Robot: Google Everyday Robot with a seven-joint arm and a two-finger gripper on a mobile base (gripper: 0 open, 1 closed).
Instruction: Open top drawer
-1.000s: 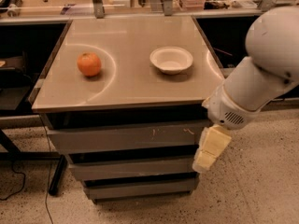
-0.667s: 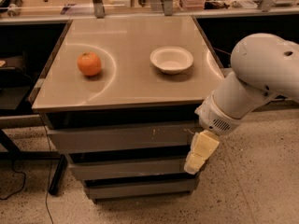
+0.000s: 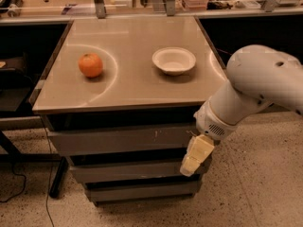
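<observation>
The top drawer (image 3: 123, 139) is the widest grey front, just under the table top, with small pale scratches right of centre; it sits pushed in. Two narrower grey drawer fronts lie below it. My gripper (image 3: 195, 155) hangs from the white arm (image 3: 251, 89) at the right end of the drawers, its cream fingers pointing down-left in front of the middle drawer, just below the top drawer's right end.
An orange (image 3: 90, 65) and a white bowl (image 3: 173, 60) rest on the steel table top (image 3: 128, 86). A dark frame and cables stand at the left. Speckled floor lies to the right. Cluttered benches line the back.
The arm and gripper have moved left and down, closing in on the right end of the drawer fronts. The drawers, orange and bowl have not moved.
</observation>
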